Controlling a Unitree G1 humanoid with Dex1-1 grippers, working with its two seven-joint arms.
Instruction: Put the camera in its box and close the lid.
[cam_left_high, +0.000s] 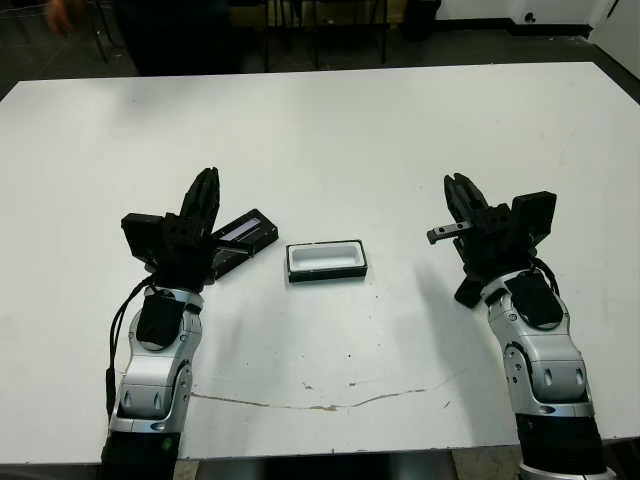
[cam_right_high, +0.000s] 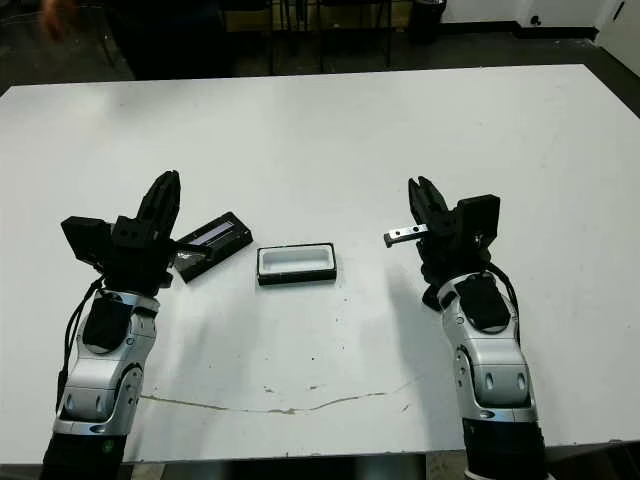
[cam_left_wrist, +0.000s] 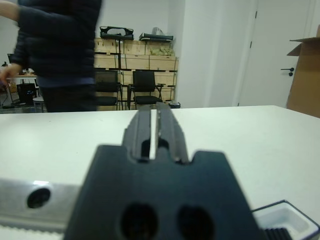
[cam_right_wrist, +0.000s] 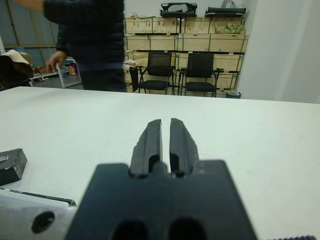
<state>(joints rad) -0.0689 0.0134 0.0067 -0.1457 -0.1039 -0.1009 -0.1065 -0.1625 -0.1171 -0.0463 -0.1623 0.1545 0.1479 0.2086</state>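
Observation:
The box (cam_left_high: 327, 260), black-walled and white inside, lies open with nothing in it at the table's middle. Left of it rests the lid (cam_left_high: 247, 230), flat and black with a silvery stripe. A plain black block, apparently the camera (cam_left_high: 230, 263), lies right of the box, mostly hidden by my right hand. My left gripper (cam_left_high: 208, 178) hovers just left of the lid, shut and holding nothing. Right of the box, well apart from it, my right gripper (cam_left_high: 458, 183) is shut too, with nothing between its fingers. The box's corner (cam_left_wrist: 286, 220) shows in the left wrist view.
A thin crack line (cam_left_high: 330, 405) runs across the white table (cam_left_high: 330, 130) near its front edge. A person in dark clothes (cam_right_wrist: 85, 40) stands beyond the far edge, with chairs (cam_right_wrist: 160, 70) and wooden crates behind. A cardboard box (cam_left_wrist: 305, 75) stands at the room's side.

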